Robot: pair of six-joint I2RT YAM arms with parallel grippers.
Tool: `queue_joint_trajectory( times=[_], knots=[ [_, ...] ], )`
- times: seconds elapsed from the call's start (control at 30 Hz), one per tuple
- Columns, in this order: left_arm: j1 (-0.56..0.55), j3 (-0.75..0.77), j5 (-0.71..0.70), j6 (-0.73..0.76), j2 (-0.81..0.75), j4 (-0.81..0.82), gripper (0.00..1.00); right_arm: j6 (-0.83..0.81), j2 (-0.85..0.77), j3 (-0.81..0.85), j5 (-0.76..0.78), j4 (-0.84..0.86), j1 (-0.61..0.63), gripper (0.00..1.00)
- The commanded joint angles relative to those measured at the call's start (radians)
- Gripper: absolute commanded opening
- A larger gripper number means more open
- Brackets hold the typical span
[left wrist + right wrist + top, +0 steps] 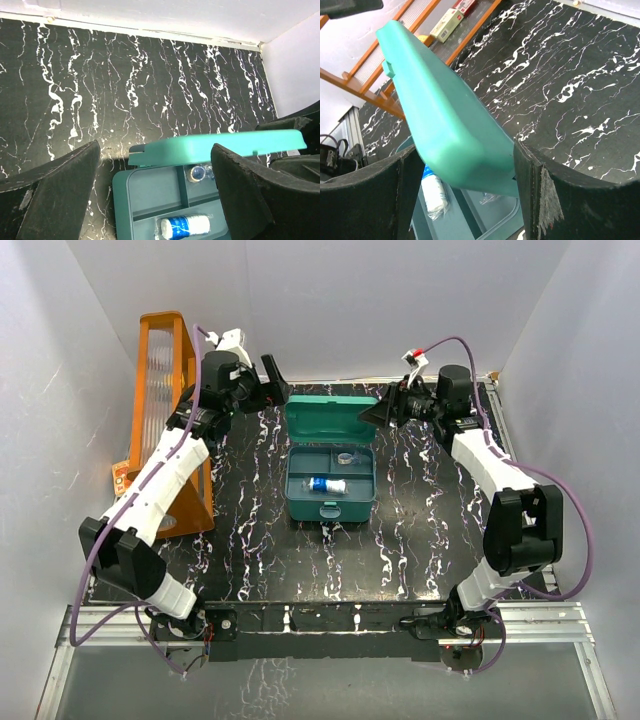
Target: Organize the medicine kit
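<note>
- Two things lie inside the medicine kit [330,508], which sits at the middle of the black marbled table [250,550]. One is a white bottle with a blue label [328,485] in the long front compartment. The other is a small round item [345,456] in a rear compartment, too small for me to name.
- The kit's lid [322,418] stands raised on its hinge, so the box is not closed.
- At the lid's right end the right gripper [380,412] has its jaws spread wide, one on either side of the lid. I cannot tell whether the fingers press on it or only straddle it.
- Off the kit's left rear corner the left gripper [274,378] hangs with jaws wide apart and nothing between them, clear of the lid.
- Some small cartons [447,24] lie by the orange rack [165,380] at the left, and I judge they may belong in the kit.
- To my eye the job is partway done: some items are packed, while bringing the lid down and latching it are left.
</note>
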Motion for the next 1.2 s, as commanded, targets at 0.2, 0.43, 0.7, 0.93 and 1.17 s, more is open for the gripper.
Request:
queue_joint_trajectory(
  times=[0.2,0.43,0.7,0.93,1.17],
  knots=[
    [0.005,0.068,0.050,0.012,0.040,-0.088,0.91,-0.158,-0.139,-0.067,-0.065,-0.076,0.038,0.72],
    [0.006,0.104,0.080,0.042,0.082,-0.135,0.91,-0.248,-0.226,-0.109,0.009,-0.216,0.063,0.75],
    [0.005,0.060,0.107,0.048,0.070,-0.161,0.91,-0.304,-0.333,-0.159,0.004,-0.334,0.121,0.77],
    [0.006,-0.022,0.119,0.053,0.025,-0.164,0.91,-0.267,-0.398,-0.171,0.016,-0.400,0.147,0.77],
    [0.006,-0.135,0.263,0.071,-0.020,-0.180,0.92,-0.023,-0.502,-0.248,0.301,-0.378,0.147,0.76]
  ],
)
